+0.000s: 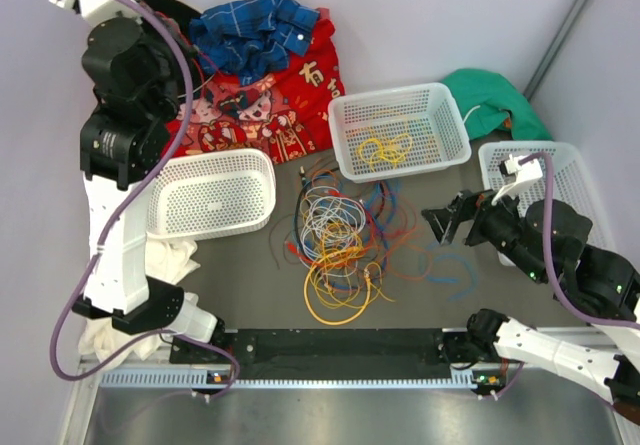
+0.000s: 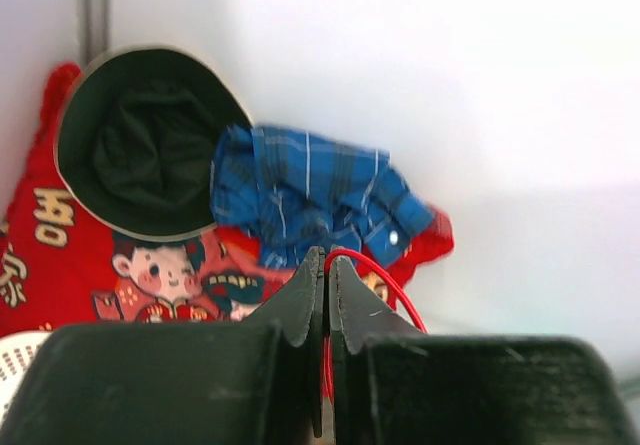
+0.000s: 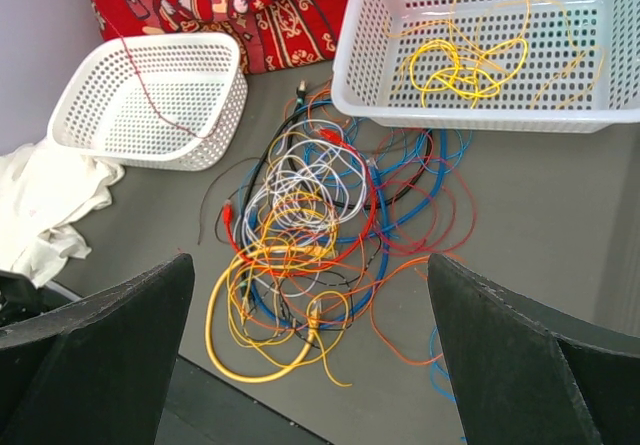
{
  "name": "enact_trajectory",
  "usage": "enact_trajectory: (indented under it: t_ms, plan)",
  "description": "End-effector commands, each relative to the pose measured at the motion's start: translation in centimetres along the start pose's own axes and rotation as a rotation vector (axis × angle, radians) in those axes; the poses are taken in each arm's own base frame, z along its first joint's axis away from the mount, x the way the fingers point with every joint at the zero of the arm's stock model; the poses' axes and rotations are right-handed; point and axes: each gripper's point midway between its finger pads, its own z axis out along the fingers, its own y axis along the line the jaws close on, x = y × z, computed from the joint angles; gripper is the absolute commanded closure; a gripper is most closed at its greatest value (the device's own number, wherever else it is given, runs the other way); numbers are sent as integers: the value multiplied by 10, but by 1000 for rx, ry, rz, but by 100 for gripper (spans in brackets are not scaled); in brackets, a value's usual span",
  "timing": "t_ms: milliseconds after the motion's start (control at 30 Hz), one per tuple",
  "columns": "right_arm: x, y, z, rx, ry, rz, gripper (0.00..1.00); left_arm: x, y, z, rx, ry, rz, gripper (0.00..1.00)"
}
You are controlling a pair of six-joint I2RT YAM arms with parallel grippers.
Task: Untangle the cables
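Holding one red cable (image 2: 385,280) pinched in my left gripper (image 2: 326,295), far left of the middle basket (image 1: 400,168). I'd pull slowly so it slips from the cables (image 1: 335,240) heaped before that basket. My right gripper (image 1: 448,217), spread wide off the basket's right front, needn't pin the heap.

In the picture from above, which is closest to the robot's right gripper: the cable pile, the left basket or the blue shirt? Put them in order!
1. Cable pile, just left of the right gripper.
2. Left basket, farther left.
3. Blue shirt, far back left.
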Motion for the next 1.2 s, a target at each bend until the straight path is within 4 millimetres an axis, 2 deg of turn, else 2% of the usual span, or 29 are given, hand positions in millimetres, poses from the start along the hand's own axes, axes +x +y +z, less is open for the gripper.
enact_trajectory:
  t_ms: [0,200,300,433,567,667,800,900,1167]
  plan:
    - [-12,2,-4,-12,-35,-11,1,-52,13,-12,-66,-170,-44,100]
    - [-16,3,-6,-15,-34,-28,1,-75,27,-19,-138,-251,-29,100]
    - [-18,5,-6,-23,-34,-33,1,-75,38,-21,-195,-257,3,100]
    - [-14,6,-5,-29,-21,-37,1,-59,65,-19,-331,-236,84,100]
    - [-10,5,-3,-28,-9,-38,1,-61,76,-21,-376,-252,89,100]
    - [-10,6,-4,-32,-12,-34,1,-75,71,-26,-343,-289,36,100]
    - [-11,6,-3,-30,-18,-32,1,-104,42,-42,-154,-353,-120,100]
    - [-11,6,-3,-32,-20,-32,1,-119,34,-51,-103,-374,-186,100]
    - [-10,6,-6,-37,-16,-24,1,-116,32,-51,-92,-362,-196,100]
